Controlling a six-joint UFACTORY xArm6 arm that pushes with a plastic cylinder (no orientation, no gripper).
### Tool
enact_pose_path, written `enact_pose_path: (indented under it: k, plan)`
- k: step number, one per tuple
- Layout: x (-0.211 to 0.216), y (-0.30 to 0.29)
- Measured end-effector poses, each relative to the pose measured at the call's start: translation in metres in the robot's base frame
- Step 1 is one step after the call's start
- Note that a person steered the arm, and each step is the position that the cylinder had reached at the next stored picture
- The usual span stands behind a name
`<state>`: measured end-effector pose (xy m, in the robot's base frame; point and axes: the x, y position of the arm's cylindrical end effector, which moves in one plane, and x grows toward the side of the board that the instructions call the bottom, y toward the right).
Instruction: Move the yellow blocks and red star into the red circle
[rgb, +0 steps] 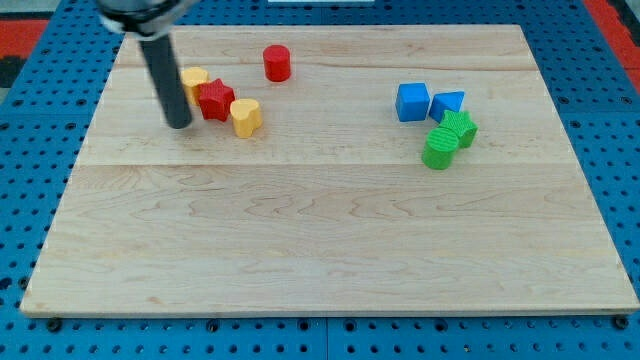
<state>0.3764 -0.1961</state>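
Yellow blocks and the red star (215, 100) sit bunched near the view's top left of the table (330, 250). One yellow block (194, 80) touches the star's upper left side, and the other yellow block (246, 116), heart-like in outline, touches its lower right, so the three form a short diagonal chain. The red circle (277, 63), a short red cylinder, stands apart from them, up and to the view's right of the star, with bare wood between.

My end effector is a plain dark rod with nothing to open or close, so it holds nothing; it can only shove. My tip (178, 125) rests on the table just to the view's left of the cluster, below the upper yellow block and close beside the star, with perhaps a sliver of gap, though I cannot tell whether it touches. I judge that this placement makes sense: the target lies on the far side of the cluster from my tip, so a push up and rightward should carry the chain toward the cylinder. The risk I see is the lower yellow block slipping off sideways, since it lies off that line.

Well away at the view's right, a blue cube (412, 102), a second blue block (448, 103) and two green blocks (448, 138) huddle together, out of my path.
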Motion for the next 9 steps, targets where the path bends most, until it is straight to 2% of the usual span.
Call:
enact_pose_path:
  k: [1, 2, 3, 4, 5, 6, 7, 8, 9]
  plan:
    - [-0.017, 0.019]
    - [-0.019, 0.099]
    - [-0.013, 0.046]
    - [-0.029, -0.012]
    - [-0.056, 0.070]
    - [-0.028, -0.018]
    - [0.049, 0.001]
    - [0.040, 0.096]
    - [0.014, 0.131]
